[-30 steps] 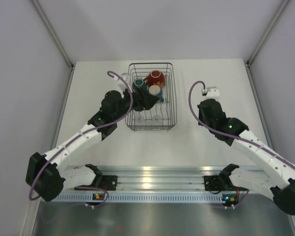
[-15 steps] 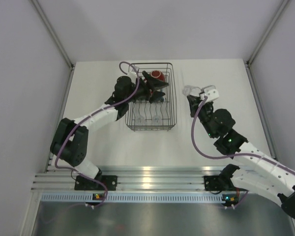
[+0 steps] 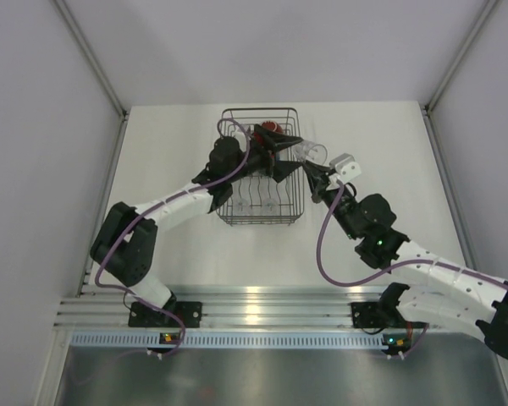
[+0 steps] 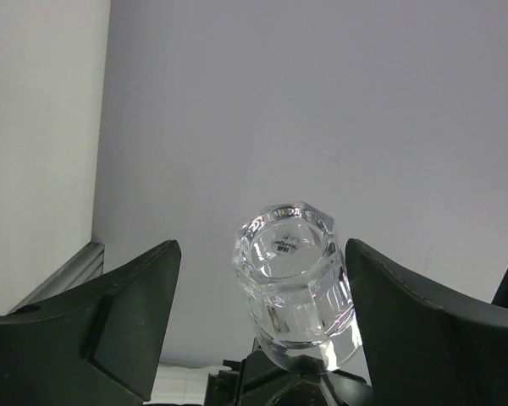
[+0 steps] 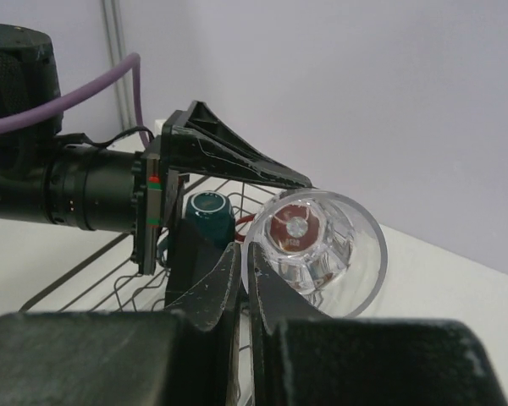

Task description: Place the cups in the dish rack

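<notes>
Big change in the last sec: my R arm swings in from the 3 o'clock side of the table, and the right gripper (image 3: 320, 173) now sits at the dish rack (image 3: 258, 222)'s 3 o'clock edge. Its fingers are pinched tight on the rim wall of a clear glass (image 3: 310, 152), which is tipped on its side, base toward 9. The L arm has also pushed fwd over the rack. The left gripper (image 3: 286, 157) points to 3, jaws spread wide either side of that glass and not touching it. Looks to me like a handover or a drop over the rack's 3 o'clock side, so the last glass is nearly in.

Count:
- Glasses: 1 in the R grip, plus 2 faint clear shapes (image 3: 247, 196) at the rack's 6 o'clock end, prob glasses
- Red cup (image 3: 271, 129): 1, at the rack's 12
- Teal mug (image 5: 210, 211): 1, in the rack
- Dark-blue cup: can't see it, L arm covers that spot
- Rack: 1
</notes>
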Controlling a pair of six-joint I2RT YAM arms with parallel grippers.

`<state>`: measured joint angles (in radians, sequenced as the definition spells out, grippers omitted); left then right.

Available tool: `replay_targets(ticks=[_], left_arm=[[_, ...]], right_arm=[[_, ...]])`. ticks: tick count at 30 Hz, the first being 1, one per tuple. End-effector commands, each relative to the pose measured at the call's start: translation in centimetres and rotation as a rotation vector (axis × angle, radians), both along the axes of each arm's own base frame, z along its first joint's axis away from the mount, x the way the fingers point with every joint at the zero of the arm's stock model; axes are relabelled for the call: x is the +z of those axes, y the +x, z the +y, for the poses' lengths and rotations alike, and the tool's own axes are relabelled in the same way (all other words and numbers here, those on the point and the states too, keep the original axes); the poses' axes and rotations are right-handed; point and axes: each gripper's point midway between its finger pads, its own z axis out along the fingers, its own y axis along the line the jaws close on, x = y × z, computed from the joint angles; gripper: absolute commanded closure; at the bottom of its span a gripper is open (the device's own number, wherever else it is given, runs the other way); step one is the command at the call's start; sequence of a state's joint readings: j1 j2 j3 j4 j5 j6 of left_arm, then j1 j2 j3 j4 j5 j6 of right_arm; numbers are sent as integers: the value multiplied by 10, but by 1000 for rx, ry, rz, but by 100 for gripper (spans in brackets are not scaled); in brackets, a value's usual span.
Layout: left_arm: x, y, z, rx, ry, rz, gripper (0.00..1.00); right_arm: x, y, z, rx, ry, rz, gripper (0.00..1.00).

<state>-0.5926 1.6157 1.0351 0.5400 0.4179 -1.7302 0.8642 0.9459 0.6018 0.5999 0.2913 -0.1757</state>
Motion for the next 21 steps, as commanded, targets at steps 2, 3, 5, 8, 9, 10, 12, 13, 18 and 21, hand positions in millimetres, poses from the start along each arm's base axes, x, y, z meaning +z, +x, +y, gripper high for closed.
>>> replay_targets(ticks=[2,3,5,8,9,10,12,13,18,21], left_arm=[[23,-1,-18,3,-100,21,16],[25,-3,-23,-2,-105,22,16],[25,-4,-29,-3,-110,33,16],[27,-3,-36,1,-119,39,16],[25,-2,-36,7,-120,43,16],[25,0,-35,19,-126,50,16],[27,2,-34,29,-142,49,16],[26,4,-34,35,-151,62,18],[22,7,-31,54,-193,84,37],[19,10,-30,61,-201,91,49]], right_arm=[[26,-9,8,49,66,-86,100],[26,-9,9,51,69,-85,100],[22,-9,9,54,68,-79,100],[18,-10,9,59,73,-71,100],[18,-11,9,63,76,-71,100],[15,-12,8,62,76,-66,100],[15,-12,7,61,79,-66,100],[12,-13,7,61,75,-62,100],[11,-15,2,56,78,-60,100],[12,-17,-2,51,80,-62,100]])
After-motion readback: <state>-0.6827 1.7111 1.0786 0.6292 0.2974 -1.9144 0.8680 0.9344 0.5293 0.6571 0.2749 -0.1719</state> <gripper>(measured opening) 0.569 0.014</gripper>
